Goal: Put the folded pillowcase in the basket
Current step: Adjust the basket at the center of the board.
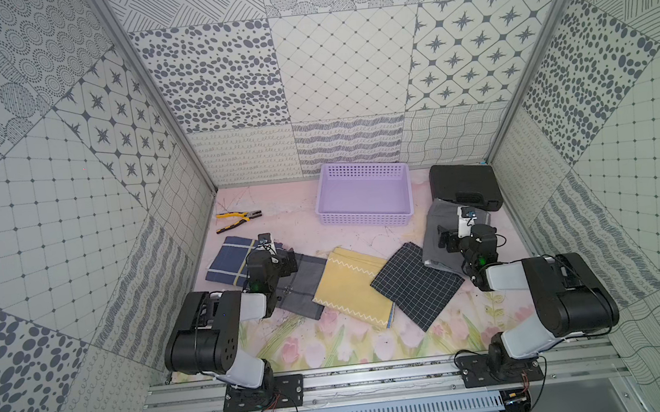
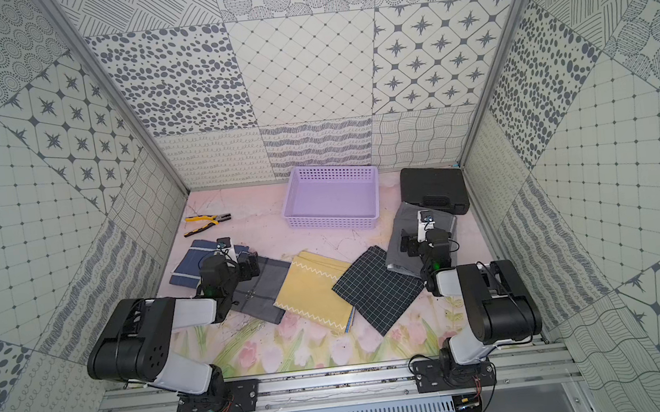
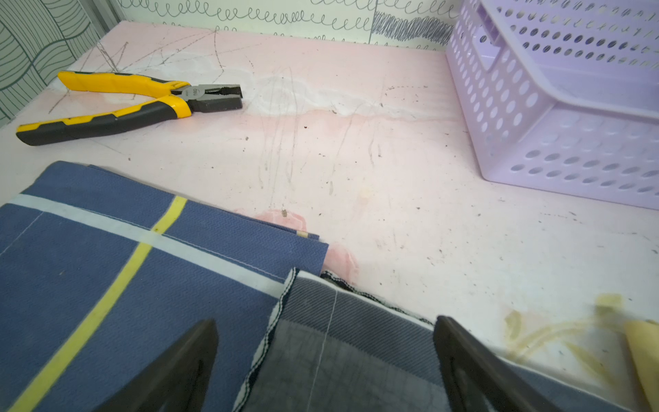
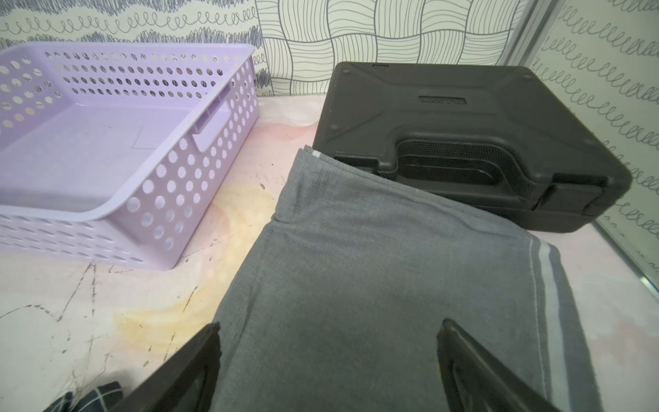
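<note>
table (image 1: 301,226): pink floral surface that carries everything; both arms are mounted at its near edge.
basket (image 1: 364,222): lilac, perforated, at the back centre with its opening up and nothing in it. I judge it is set there so either arm can reach it.
black case (image 1: 464,184): shut, back right, just beside the basket; probably clutter only.
folded pillowcase: on the table, not yet in the basket. Five folded cloths lie in a row between arms and basket, and I cannot tell which one it is.
cloths, left to right: blue plaid cloth (image 1: 227,259), grey checked cloth (image 1: 303,285) lapping over it, yellow zigzag cloth (image 1: 349,284), black grid cloth (image 1: 416,285), plain grey cloth (image 4: 356,267) with its far edge against the case. Neighbours touch, so lifting one may drag the next.
left gripper (image 3: 326,319): jaws spread wide, empty, above the blue and grey checked overlap.
right gripper (image 4: 331,323): jaws spread wide, empty, above the plain grey cloth.
pliers (image 1: 238,221): yellow-handled, back left, well apart from the basket.
</note>
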`<action>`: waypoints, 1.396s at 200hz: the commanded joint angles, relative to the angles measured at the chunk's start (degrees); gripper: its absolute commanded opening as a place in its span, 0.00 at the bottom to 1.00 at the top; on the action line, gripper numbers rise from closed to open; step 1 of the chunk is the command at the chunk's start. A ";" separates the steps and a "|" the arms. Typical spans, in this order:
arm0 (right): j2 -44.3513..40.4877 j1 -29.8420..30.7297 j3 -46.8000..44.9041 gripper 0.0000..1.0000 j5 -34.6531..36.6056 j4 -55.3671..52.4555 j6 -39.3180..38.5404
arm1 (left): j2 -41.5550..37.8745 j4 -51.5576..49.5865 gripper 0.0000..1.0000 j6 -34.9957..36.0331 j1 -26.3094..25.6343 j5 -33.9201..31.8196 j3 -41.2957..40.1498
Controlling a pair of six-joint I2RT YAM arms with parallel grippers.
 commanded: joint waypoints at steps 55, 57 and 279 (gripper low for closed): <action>-26.02 0.20 11.32 0.97 1.90 -33.33 11.13 | -20.46 -38.92 0.99 -21.32 0.23 -14.86 13.61; -26.65 0.20 11.85 0.97 1.76 -34.46 11.53 | -20.87 -39.55 0.99 -22.04 0.30 -14.56 13.77; -2.63 19.34 41.17 0.97 1.99 -62.44 19.60 | -42.82 -53.00 0.99 -25.39 -6.07 22.93 6.81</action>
